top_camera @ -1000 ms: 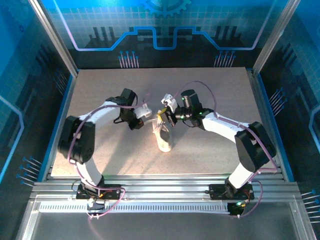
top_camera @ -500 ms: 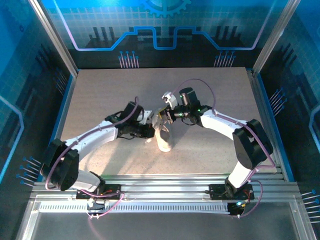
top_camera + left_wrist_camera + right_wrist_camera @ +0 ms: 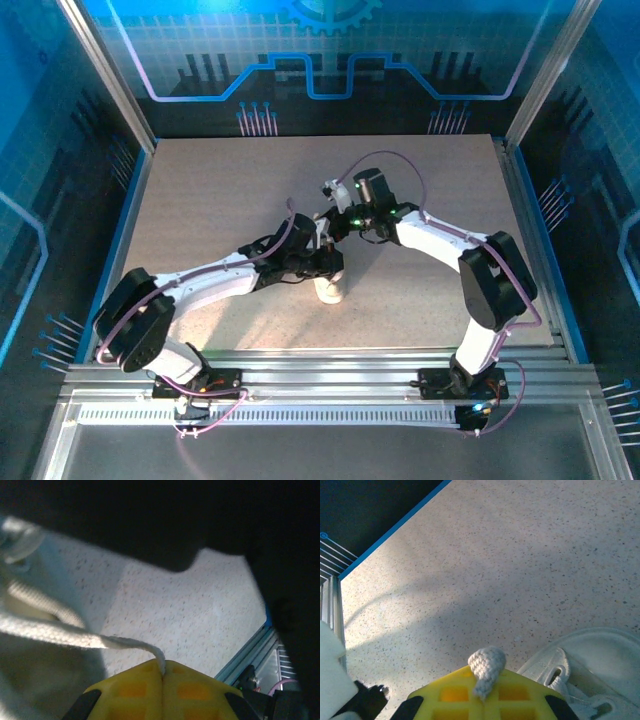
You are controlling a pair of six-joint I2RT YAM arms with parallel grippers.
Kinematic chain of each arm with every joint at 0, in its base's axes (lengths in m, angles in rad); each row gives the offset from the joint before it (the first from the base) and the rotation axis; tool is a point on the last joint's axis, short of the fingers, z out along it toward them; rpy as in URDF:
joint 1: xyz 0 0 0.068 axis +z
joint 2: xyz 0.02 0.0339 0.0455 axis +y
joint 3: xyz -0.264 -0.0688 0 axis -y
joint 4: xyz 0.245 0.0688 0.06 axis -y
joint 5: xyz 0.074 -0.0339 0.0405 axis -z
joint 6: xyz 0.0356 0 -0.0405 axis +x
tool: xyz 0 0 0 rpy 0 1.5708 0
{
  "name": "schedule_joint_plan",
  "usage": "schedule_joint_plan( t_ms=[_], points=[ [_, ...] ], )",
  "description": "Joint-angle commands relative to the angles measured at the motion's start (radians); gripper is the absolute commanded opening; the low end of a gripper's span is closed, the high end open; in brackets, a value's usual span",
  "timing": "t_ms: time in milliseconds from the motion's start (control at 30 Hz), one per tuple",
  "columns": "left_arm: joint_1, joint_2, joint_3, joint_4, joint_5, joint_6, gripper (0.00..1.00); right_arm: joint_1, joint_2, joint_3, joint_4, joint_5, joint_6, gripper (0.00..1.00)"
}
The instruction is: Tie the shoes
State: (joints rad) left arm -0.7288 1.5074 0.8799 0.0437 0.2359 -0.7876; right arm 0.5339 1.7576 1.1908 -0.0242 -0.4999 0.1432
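Note:
The white shoe [image 3: 331,288] lies mid-table, its upper part covered by my left gripper [image 3: 326,262]. In the left wrist view that gripper [image 3: 163,673] has its yellow fingers pressed together on a thin white lace [image 3: 120,641], which runs in a slack curve leftward to the shoe [image 3: 35,675]. My right gripper [image 3: 336,223] is just behind the shoe. The right wrist view shows it [image 3: 485,690] shut on a bunched end of lace [image 3: 487,664], with the shoe's eyelet edge and opening [image 3: 600,662] at the lower right.
The speckled tabletop [image 3: 220,190] stretches around the shoe. A blue rim and metal rail [image 3: 120,250] border it on the left, and an aluminium frame [image 3: 330,365] runs along the near edge. A dark arm part [image 3: 165,525] hangs overhead in the left wrist view.
My left arm has swung rightward and stretched out, carrying its gripper from left of the shoe to over it. The right gripper has drawn back slightly. Both stay shut on lace.

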Motion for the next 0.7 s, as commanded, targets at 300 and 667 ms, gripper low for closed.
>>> schedule_joint_plan(
  t_ms=[300, 667],
  points=[
    [-0.017, -0.103, -0.011, -0.029, -0.032, 0.267, 0.53, -0.002, 0.010, 0.027, -0.055, -0.041, 0.017, 0.00],
    [0.142, -0.382, 0.002, -0.283, -0.030, 0.519, 0.53, -0.001, 0.009, 0.035, -0.055, -0.055, -0.001, 0.00]
  ],
)
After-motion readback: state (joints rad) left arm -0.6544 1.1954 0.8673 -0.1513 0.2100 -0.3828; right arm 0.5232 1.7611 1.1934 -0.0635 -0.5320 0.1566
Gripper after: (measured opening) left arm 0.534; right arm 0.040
